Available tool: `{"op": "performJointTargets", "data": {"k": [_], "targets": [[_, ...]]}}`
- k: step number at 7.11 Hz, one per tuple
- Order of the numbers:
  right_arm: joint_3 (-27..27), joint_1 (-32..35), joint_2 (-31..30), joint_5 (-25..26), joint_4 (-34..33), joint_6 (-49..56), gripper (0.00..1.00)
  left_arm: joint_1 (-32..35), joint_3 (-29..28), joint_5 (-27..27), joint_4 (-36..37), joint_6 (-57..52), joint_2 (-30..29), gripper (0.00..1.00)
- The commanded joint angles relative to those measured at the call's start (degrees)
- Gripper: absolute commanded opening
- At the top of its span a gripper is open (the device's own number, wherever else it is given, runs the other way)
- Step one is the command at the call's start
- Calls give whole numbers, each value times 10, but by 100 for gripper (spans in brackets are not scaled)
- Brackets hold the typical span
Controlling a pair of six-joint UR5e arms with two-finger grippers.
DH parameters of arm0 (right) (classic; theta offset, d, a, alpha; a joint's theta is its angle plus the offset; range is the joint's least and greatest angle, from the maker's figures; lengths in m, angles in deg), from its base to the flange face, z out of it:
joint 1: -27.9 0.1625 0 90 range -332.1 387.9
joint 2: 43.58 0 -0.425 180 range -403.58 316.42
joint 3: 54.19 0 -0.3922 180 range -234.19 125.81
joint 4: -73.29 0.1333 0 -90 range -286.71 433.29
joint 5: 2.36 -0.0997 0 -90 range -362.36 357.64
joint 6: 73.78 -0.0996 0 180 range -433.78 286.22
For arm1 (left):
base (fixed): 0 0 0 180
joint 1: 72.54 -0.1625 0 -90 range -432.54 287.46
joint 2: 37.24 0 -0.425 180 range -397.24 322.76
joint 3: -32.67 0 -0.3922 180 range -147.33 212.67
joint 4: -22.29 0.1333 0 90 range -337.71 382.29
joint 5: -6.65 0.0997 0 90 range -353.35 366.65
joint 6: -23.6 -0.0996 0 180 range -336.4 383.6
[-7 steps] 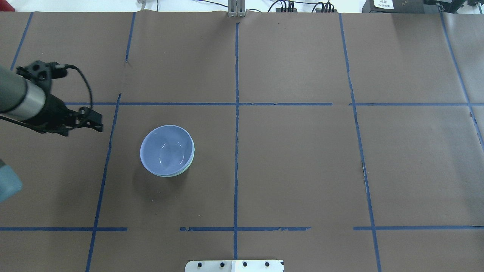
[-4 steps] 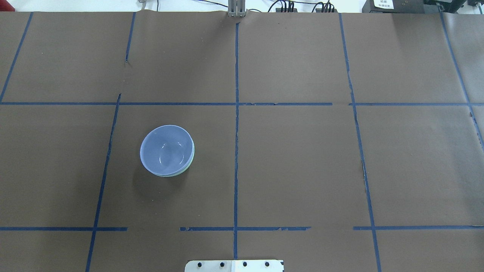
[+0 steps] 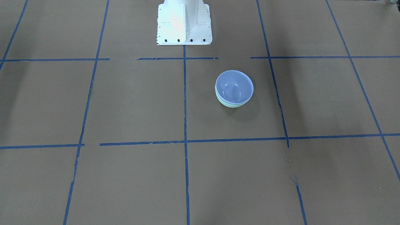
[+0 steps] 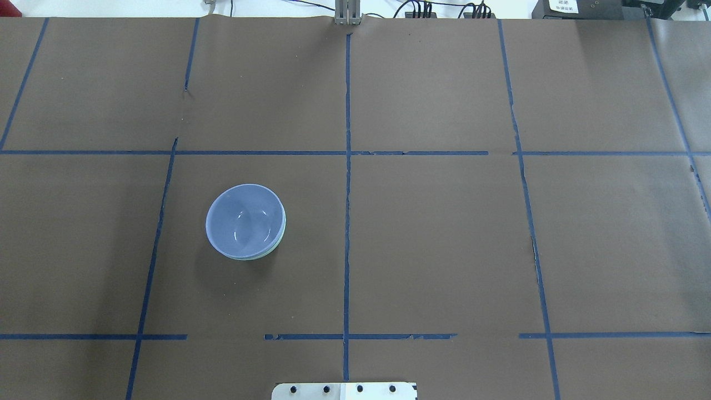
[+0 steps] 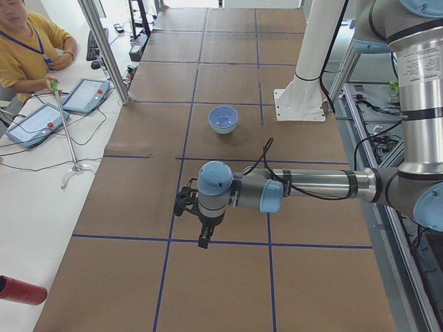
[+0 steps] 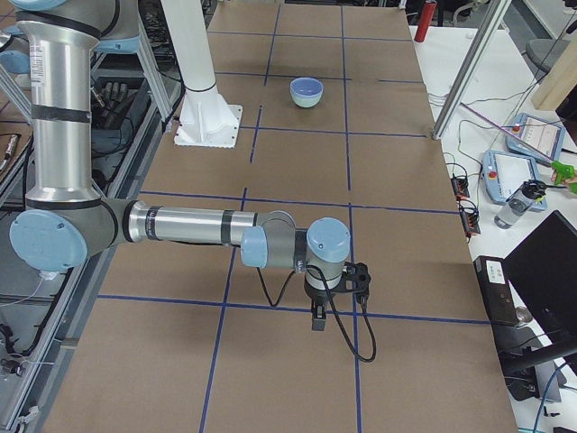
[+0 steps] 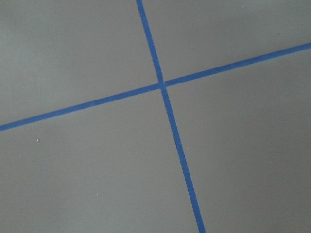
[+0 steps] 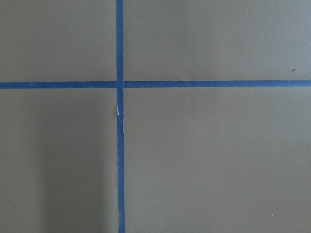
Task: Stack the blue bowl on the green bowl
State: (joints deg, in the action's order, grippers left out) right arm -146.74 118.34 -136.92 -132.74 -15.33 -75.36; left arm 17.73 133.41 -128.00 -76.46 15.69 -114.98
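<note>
The blue bowl (image 4: 244, 219) sits nested inside the green bowl (image 4: 269, 253), left of the table's middle. Only a thin green rim shows under it. The stack also shows in the front view, with the blue bowl (image 3: 234, 86) above the green bowl (image 3: 232, 105), and in the left view (image 5: 223, 115) and the right view (image 6: 306, 87). My left gripper (image 5: 204, 238) shows only in the left view, far from the bowls, pointing down over the table. My right gripper (image 6: 317, 320) shows only in the right view, also far away. I cannot tell whether either is open or shut.
Brown paper with blue tape lines (image 4: 347, 166) covers the table. The white robot base (image 3: 183, 28) stands at the table's near edge. An operator (image 5: 24, 41) sits by tablets (image 5: 83, 93) on a side table. Both wrist views show only paper and tape.
My left arm, at the overhead view's left edge one second ago, has moved out of that view. The stacked bowls have not moved.
</note>
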Motion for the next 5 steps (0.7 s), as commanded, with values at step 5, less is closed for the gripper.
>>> {"op": "performJointTargets", "data": {"k": [5], "targets": [[0,0,0,0,0,0,100,5,-5,-5,-10,-4,17,100]]}}
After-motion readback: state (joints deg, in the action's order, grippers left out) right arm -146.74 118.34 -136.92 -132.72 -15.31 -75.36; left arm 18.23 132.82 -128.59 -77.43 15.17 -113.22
